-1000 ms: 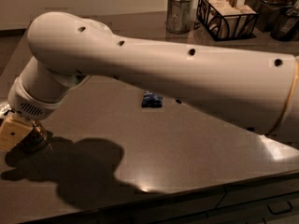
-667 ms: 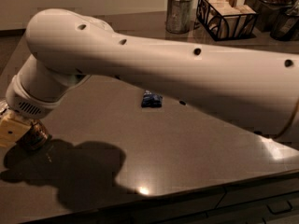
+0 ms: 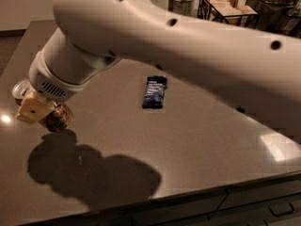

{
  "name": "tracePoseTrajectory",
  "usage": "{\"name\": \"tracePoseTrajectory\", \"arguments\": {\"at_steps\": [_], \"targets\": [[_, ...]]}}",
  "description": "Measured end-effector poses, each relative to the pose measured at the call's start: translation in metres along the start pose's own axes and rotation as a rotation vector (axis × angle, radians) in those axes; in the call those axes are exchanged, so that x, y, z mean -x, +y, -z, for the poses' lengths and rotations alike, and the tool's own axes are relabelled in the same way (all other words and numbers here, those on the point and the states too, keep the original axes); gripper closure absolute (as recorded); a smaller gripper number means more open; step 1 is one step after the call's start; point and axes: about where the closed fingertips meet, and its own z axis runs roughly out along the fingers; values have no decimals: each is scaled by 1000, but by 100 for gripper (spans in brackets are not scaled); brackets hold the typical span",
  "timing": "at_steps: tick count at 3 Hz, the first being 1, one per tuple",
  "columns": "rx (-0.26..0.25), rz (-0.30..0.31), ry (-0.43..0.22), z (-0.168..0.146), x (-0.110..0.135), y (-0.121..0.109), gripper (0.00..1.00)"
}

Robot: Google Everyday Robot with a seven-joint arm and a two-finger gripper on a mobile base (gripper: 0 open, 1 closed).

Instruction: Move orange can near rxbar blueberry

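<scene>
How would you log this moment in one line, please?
gripper: far left, shut on orange can | rxbar blueberry: mid-table, apart from can

You barely see the gripper at the frame's left: the wrist covers most of it, and one tan finger hides the middle of the orange can it's clamping. The rxbar blueberry print's too blurry to read.

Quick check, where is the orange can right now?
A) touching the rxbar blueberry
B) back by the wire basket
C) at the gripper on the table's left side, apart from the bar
C: the orange can is held in the gripper over the left side of the table, while the rxbar blueberry lies mid-table, clearly apart.
</scene>
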Motion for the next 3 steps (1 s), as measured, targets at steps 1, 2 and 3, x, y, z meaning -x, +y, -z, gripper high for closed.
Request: {"name": "tracePoseTrajectory", "arguments": {"at_steps": [1,2,3], "targets": [[-62,-28,-18,32,-14,-19,100],[-106,-86,-57,54,-45,-47,100],[-126,-115,-81,62,-62,-64,100]]}}
